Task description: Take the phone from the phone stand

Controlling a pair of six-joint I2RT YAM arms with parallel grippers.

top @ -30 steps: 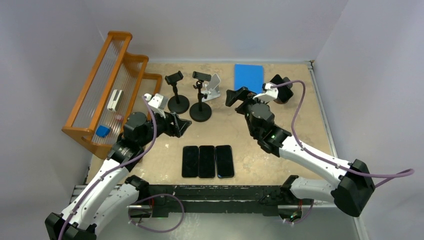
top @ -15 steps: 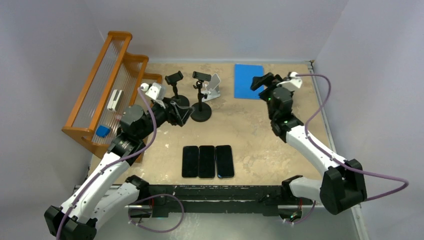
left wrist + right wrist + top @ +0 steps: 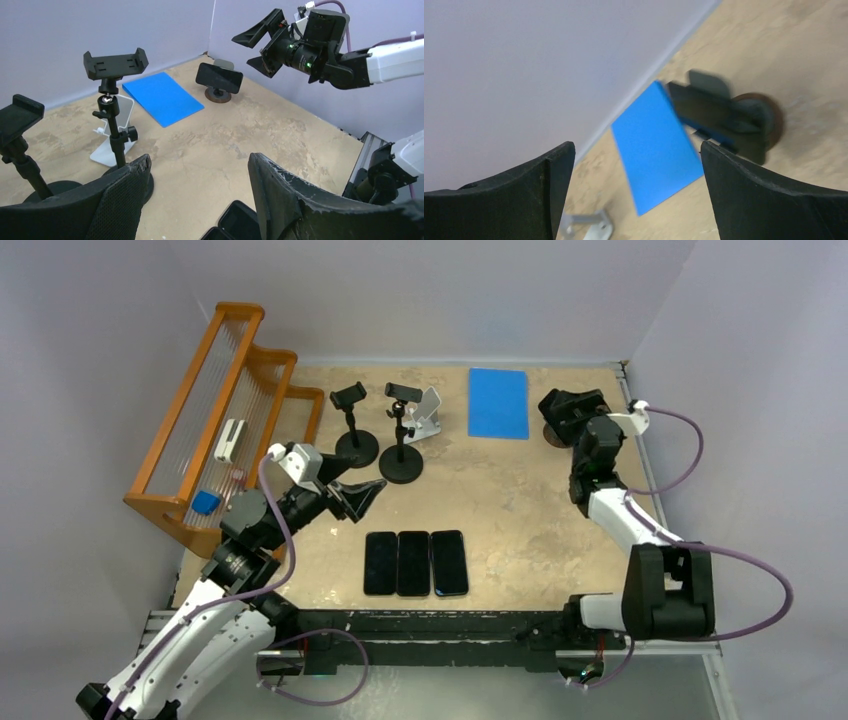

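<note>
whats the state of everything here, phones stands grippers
black phone in the round-based stand: seated in it sideways, untouched
left gripper: open, empty
right gripper: open, empty, near that phone
left black clamp-top pole stand: upright, empty
right black clamp-top pole stand: upright, empty
white angled metal stand: empty
three black phones in a row: lying flat, screens dark
blue rectangular mat: lying flat

White arms, black fingers, purple cables
</note>
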